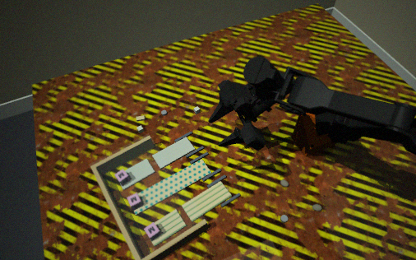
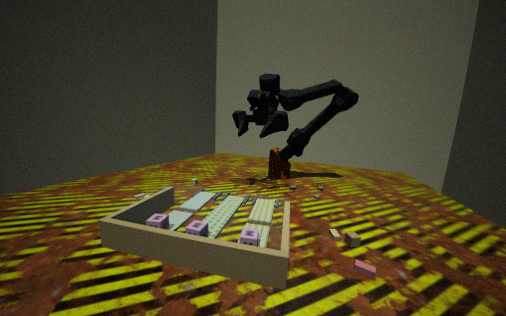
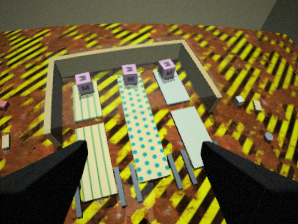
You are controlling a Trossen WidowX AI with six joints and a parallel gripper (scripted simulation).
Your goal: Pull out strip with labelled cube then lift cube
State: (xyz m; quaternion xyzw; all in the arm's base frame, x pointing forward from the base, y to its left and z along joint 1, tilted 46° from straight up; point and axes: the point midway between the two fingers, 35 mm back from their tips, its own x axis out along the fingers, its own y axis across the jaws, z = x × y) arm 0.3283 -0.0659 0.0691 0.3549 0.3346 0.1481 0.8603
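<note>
Hovering high above the worktop [image 1: 348, 37], the gripper [image 1: 224, 128] hangs wide open and unladen, well short of the dotted strip [image 1: 171, 186].

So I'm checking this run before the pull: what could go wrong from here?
1. Wrong strip: the plain strip and striped strip are each split by a gap; only the dotted strip is whole. They lie close together.
2. The gripper, jaws open and empty, hangs high above the strips' near ends; coming down off-line could catch a neighbouring tab.
3. A jerky pull could tip the cube off the dotted strip.
</note>
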